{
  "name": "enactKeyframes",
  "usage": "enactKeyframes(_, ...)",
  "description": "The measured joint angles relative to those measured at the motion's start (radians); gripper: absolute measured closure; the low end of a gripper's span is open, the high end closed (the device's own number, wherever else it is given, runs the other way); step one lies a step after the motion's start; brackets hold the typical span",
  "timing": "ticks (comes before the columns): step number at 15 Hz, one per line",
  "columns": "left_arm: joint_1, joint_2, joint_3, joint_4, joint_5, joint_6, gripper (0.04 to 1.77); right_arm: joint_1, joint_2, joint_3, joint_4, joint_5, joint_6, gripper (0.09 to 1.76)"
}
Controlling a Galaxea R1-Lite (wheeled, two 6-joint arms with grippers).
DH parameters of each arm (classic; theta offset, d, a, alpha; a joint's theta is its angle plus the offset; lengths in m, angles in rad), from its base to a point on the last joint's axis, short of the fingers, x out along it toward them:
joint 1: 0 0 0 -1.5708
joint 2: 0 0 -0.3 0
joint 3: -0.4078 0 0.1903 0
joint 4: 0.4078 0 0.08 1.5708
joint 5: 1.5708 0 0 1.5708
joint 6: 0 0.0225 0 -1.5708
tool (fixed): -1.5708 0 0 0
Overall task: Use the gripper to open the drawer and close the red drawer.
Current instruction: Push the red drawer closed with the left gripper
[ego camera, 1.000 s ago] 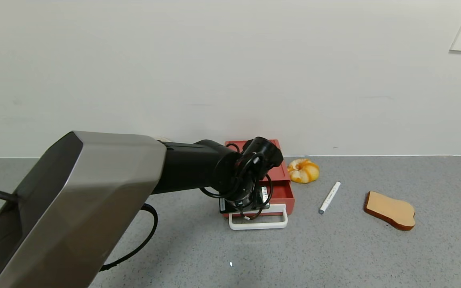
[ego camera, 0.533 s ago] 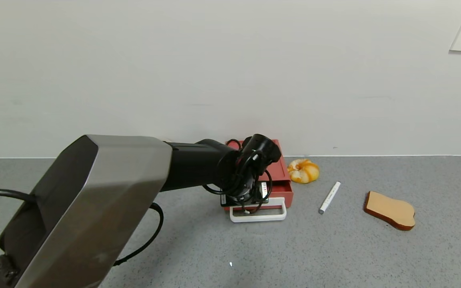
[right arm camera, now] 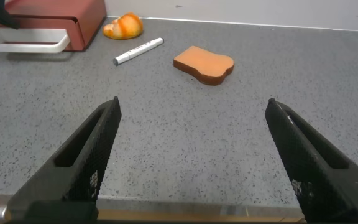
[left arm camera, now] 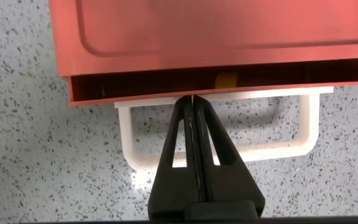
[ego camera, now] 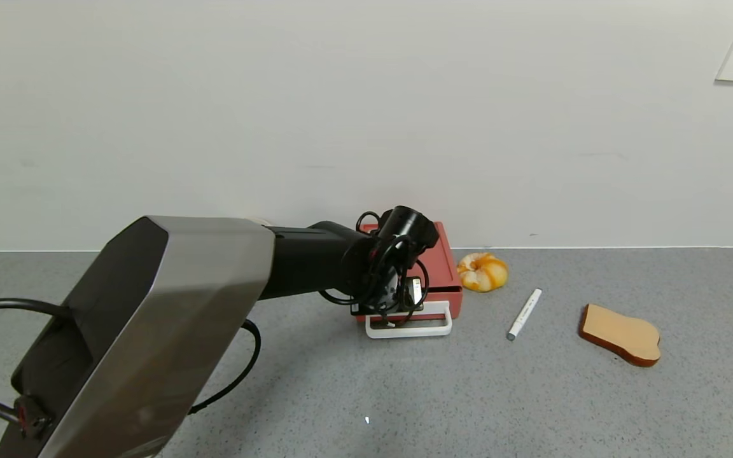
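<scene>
Pushing forward over the last second, my left gripper (left arm camera: 194,109) has driven the red drawer (ego camera: 439,273) nearly shut, leaving only a thin dark gap; its fingers are pressed together, tips against the tray front inside the white loop handle (left arm camera: 219,155). Nearer me, my right gripper (right arm camera: 194,155) hangs spread apart and idle above bare grey table (ego camera: 532,407), while the drawer box backs against the wall at the table's far edge, so little travel remains.

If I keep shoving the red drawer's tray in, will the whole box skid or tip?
Skidding seems unlikely: the drawer appears backed against the wall. Tipping also looks unlikely, since it sits flat and low. The thin white handle, around the shut left pincer, might flex slightly.
</scene>
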Motion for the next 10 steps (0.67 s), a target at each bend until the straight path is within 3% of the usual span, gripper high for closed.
enactKeyframes(10,0.010,0.005,-0.003,-0.021,0.025,0.029,1.70,0.000,0.000,0.000,0.000,0.000,0.000,0.14)
